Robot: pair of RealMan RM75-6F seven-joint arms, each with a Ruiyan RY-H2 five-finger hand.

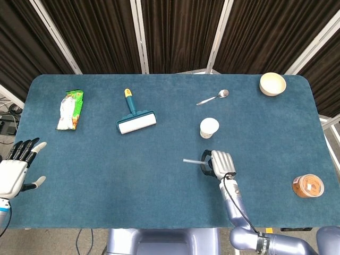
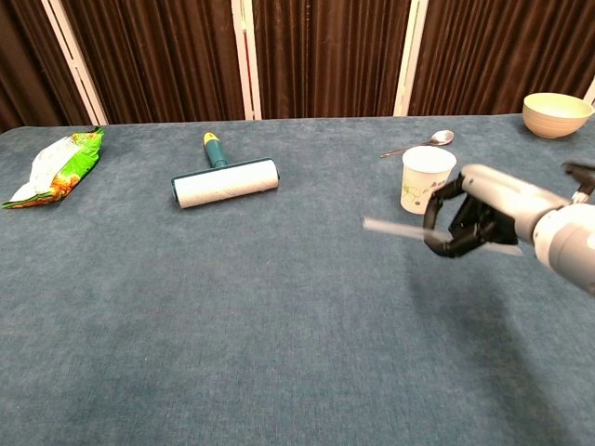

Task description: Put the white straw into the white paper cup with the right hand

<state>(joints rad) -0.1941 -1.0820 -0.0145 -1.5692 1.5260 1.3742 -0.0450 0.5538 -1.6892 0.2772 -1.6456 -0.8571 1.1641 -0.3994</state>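
Near the front right of the blue table (image 1: pixel 106 159), the right hand (image 1: pixel 220 163) grips the white straw (image 2: pixel 395 229) in curled fingers, lifted clear of the surface and lying roughly level, its free end pointing left. The white paper cup (image 1: pixel 209 127) stands upright just beyond the hand, apart from it. The left hand (image 1: pixel 15 170) hovers off the table's left edge, fingers spread, holding nothing. A lint roller (image 1: pixel 135 118) lies further back.
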